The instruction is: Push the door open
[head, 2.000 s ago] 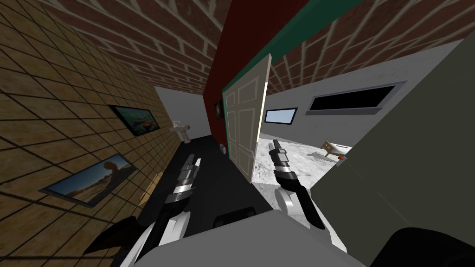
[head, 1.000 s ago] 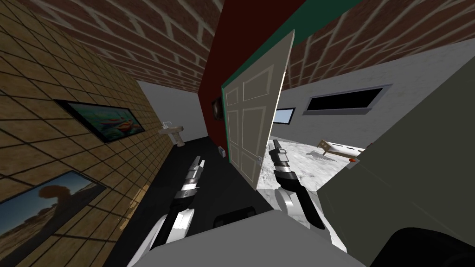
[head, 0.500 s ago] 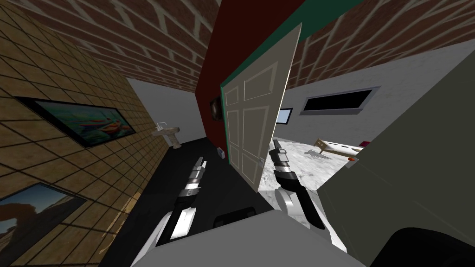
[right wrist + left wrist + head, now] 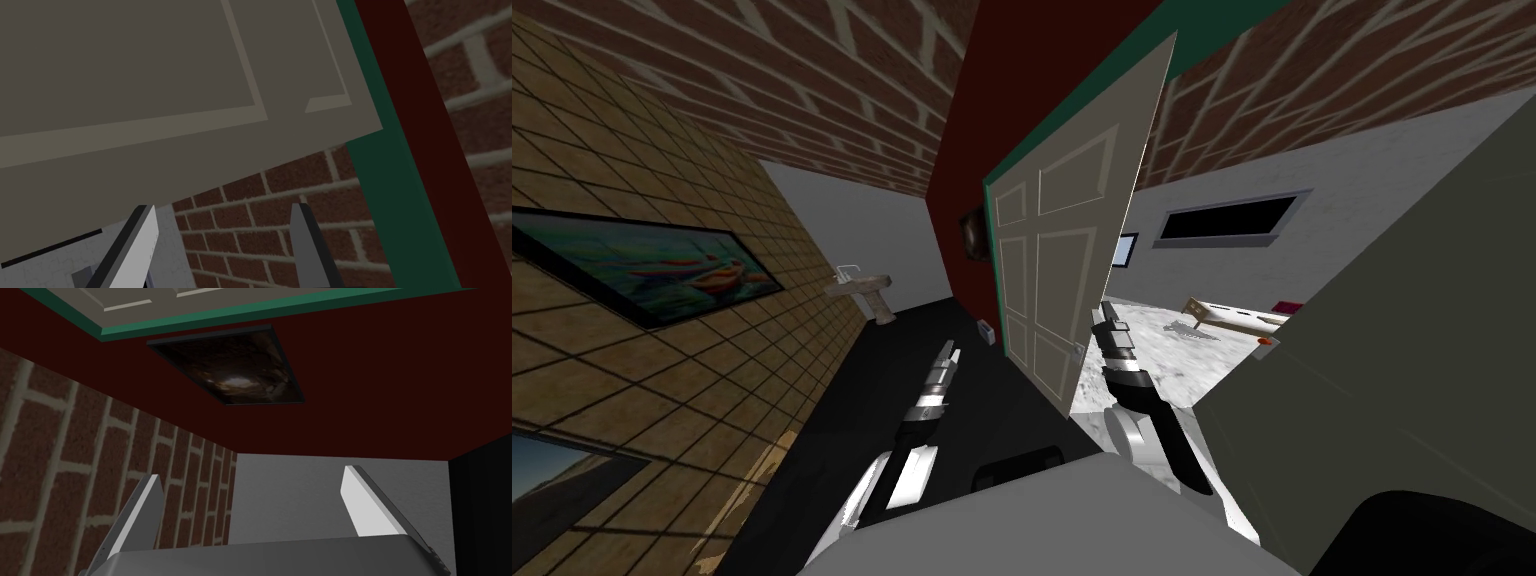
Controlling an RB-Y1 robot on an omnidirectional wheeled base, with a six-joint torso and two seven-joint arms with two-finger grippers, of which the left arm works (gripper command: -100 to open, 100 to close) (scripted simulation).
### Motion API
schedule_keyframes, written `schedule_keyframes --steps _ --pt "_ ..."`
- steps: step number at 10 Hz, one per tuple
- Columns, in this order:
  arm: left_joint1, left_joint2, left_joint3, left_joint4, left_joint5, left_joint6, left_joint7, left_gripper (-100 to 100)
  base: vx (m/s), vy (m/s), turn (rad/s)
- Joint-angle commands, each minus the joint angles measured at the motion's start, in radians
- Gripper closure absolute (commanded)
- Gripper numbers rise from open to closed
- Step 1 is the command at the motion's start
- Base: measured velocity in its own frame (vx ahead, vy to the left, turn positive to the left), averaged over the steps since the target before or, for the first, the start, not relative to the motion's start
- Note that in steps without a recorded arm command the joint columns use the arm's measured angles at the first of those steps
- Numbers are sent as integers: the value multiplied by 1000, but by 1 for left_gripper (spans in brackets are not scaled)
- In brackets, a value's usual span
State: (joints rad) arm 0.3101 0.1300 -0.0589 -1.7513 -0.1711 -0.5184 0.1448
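The door (image 4: 1057, 270) stands ajar ahead, its free edge just beside the right gripper (image 4: 1102, 316), spread and empty; the left gripper (image 4: 948, 350) is spread too. Probably rigid, swinging easily: push flat near the knob (image 4: 1078, 348).

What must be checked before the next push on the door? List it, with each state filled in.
1. Door ajar, light floor visible past its free edge: ok.
2. Right gripper at that free edge, beside the knob: ok.
3. Right gripper touching the door: cannot tell.
4. Right fingers open, holding nothing: ok.
5. Left gripper open, apart from the door: ok.
6. Clearance to the grey-green surface close on my right: cannot tell.
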Motion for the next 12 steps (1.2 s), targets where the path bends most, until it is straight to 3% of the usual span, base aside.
schedule_keyframes --steps 1,12 --pt "-14 1 -1 33 -6 -11 2 -100 64 42 -69" --pt "-102 10 -7 230 -40 -66 20 -100 36 21 -63"
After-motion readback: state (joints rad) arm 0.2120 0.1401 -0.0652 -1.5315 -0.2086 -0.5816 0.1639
